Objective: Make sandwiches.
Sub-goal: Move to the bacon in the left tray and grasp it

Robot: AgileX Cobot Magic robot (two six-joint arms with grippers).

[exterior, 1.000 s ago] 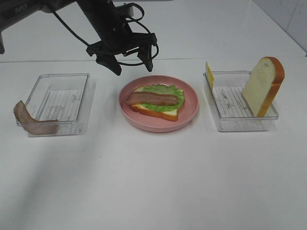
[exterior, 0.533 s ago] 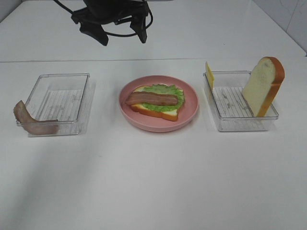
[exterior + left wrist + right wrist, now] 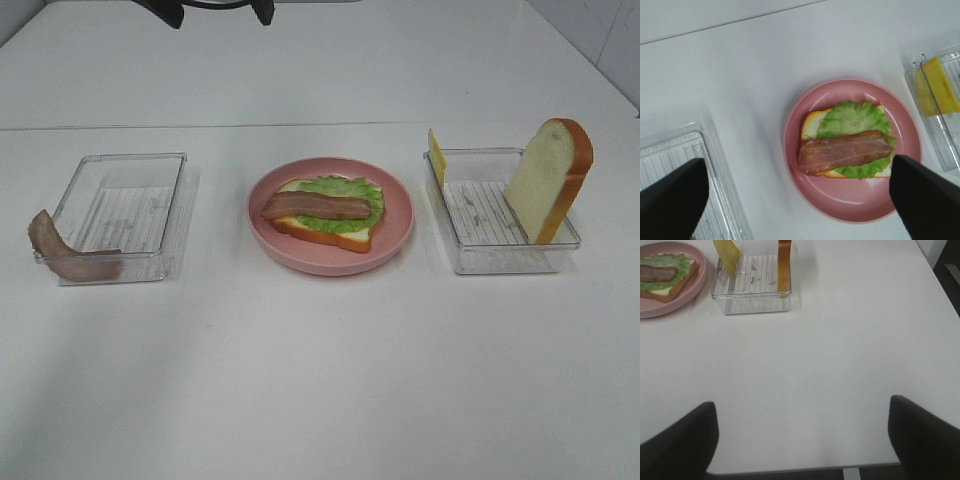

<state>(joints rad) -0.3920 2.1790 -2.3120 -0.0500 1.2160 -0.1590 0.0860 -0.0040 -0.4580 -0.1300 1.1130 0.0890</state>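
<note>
On the pink plate [image 3: 395, 235] lies the open sandwich [image 3: 325, 212]: one bread slice topped with green lettuce and a brown bacon strip. From the left wrist view the sandwich [image 3: 847, 147] is seen from high above, between the spread fingers. My left gripper [image 3: 216, 8] is open and empty, only its fingertips showing at the top edge of the exterior view, well behind the plate. My right gripper [image 3: 800, 437] is open and empty over bare table, away from the sandwich [image 3: 662, 277]; the exterior view does not show it.
A clear tray [image 3: 500, 250] to the right holds an upright bread slice [image 3: 548, 180] and a yellow cheese slice [image 3: 437, 157]. Over the front left corner of a clear tray [image 3: 120, 215] on the left hangs a bacon strip [image 3: 60, 255]. The table's front edge [image 3: 790, 471] is close to my right gripper.
My left gripper has risen and drawn back from just behind the plate to the top edge of the view. The sandwich, trays and food have not moved.
</note>
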